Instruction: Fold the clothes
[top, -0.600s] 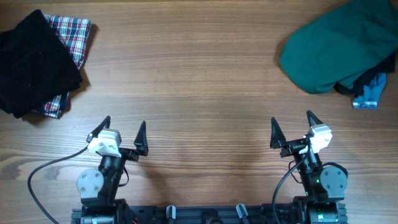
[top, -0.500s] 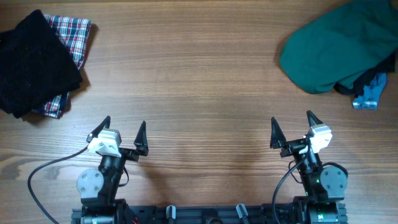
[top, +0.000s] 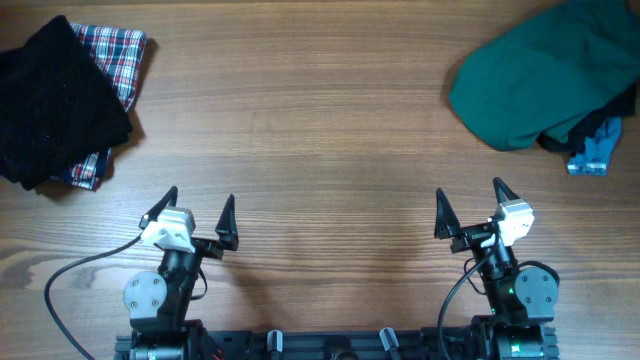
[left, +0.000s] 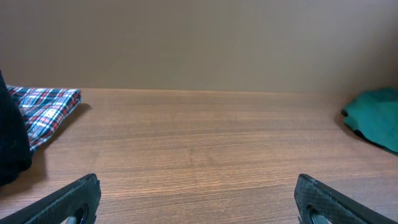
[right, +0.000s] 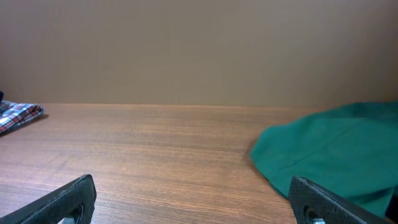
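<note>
left end effector (top: 200, 197): near edge, fingers spread wide, empty, above bare worktop (top: 320, 120).
right end effector (top: 468, 190): near edge, spread wide, empty, well apart from the clothes.
step: judged the very start; nothing gripped, no fold made.
next move: likely the right arm reaches out, drags the heap to the middle, then both flatten it.
clothes (top: 540, 80): far right corner, crumpled dark-green heap, partly out of view.
long axis: slants near-left to far-right; rounded end points toward mid-worktop.
far left: black knit (top: 50, 100) atop plaid cloth (top: 120, 50).
</note>
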